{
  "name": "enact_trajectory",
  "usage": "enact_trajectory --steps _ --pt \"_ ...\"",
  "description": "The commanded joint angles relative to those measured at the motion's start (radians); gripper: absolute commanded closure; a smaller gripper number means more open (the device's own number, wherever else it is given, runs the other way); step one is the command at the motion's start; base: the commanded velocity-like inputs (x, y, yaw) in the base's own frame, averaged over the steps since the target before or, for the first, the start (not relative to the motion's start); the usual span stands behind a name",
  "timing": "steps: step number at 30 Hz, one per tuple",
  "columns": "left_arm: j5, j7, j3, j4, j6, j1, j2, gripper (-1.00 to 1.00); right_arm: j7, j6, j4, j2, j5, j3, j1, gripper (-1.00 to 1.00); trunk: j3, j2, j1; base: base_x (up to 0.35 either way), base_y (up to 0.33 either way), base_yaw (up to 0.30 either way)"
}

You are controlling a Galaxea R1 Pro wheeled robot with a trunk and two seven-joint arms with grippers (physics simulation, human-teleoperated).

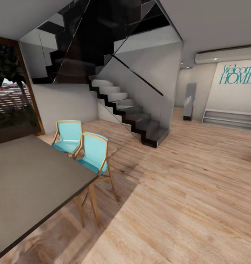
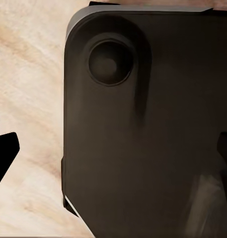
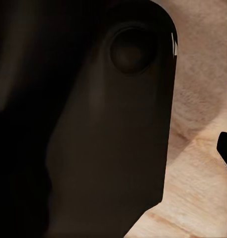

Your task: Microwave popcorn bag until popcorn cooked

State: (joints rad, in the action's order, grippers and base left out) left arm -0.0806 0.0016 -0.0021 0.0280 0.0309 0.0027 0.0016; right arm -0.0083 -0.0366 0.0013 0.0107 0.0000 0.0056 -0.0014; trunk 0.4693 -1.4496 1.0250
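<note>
The popcorn bag, the microwave and the kitchen countertop are out of view; I am in a living area with a wooden floor. My left gripper (image 2: 115,153) hangs over my own dark base (image 2: 143,129), and its black fingertips (image 2: 5,151) stand far apart at the picture's two sides, open and empty. My right gripper (image 3: 113,148) also hangs beside the dark base (image 3: 93,124). One of its fingertips (image 3: 225,146) sits at the far edge and the other is lost in the dark. Nothing is held.
A grey dining table (image 1: 26,176) fills the near left, with two turquoise chairs (image 1: 94,154) tucked at its far side. A dark staircase (image 1: 136,117) rises ahead. Open wooden floor (image 1: 187,190) stretches to the right towards a wall with a low shelf (image 1: 229,119).
</note>
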Motion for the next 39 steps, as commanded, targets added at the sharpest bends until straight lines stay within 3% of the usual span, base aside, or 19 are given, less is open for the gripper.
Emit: enact_trajectory --steps 1,14,22,39 --pt "-0.008 0.0 -0.001 0.001 0.001 0.0 0.0 -1.0 -0.001 -0.003 0.0 0.0 0.0 0.001 0.0 -1.0 0.001 0.0 0.0 0.0 0.0 0.3" --pt "-0.011 0.001 0.002 0.001 0.001 0.0 0.0 -1.0 -0.001 -0.002 0.0 0.0 -0.002 0.002 0.0 -1.0 0.001 0.0 0.0 0.0 0.0 0.3" --pt "-0.01 -0.003 0.003 0.006 0.01 0.0 -0.017 -1.0 -0.001 -0.001 0.0 0.0 0.001 0.003 0.0 -1.0 0.001 0.0 0.0 0.0 0.0 0.3" --pt "-0.033 -0.005 0.017 0.004 0.012 0.0 -0.02 -1.0 -0.001 -0.003 0.0 -0.001 0.003 0.007 0.0 -1.0 0.001 0.0 0.0 0.0 0.0 0.3"
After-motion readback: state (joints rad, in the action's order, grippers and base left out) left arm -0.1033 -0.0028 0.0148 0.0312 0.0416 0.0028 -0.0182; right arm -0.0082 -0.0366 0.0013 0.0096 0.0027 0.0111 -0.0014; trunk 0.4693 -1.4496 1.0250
